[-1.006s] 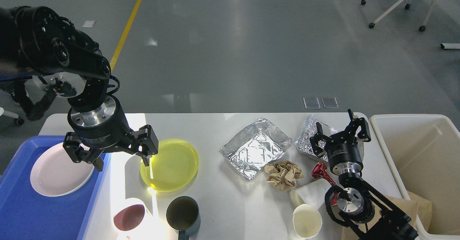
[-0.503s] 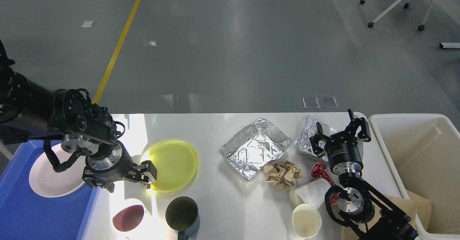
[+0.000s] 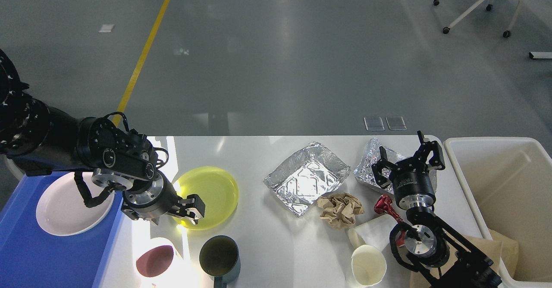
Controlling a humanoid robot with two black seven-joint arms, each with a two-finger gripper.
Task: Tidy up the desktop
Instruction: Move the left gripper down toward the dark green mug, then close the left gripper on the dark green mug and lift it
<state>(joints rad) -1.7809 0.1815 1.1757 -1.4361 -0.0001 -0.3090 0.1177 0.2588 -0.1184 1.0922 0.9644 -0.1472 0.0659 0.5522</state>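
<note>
Left tool (image 3: pixel 174 216): you are seeing it low at the yellow plate's (image 3: pixel 211 195) near-left rim, fingers apart, gripping nothing.
Right tool (image 3: pixel 407 158): it is hovering spread open above the crumpled foil (image 3: pixel 373 161).
Surface (image 3: pixel 276 245): the white desktop is lying between blue tray (image 3: pixel 26 258) and cream bin (image 3: pixel 504 184).

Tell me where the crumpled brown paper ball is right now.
In the head view, the crumpled brown paper ball lies on the desktop, right of centre, just in front of the open foil tray and left of the tipped paper cup.
</note>
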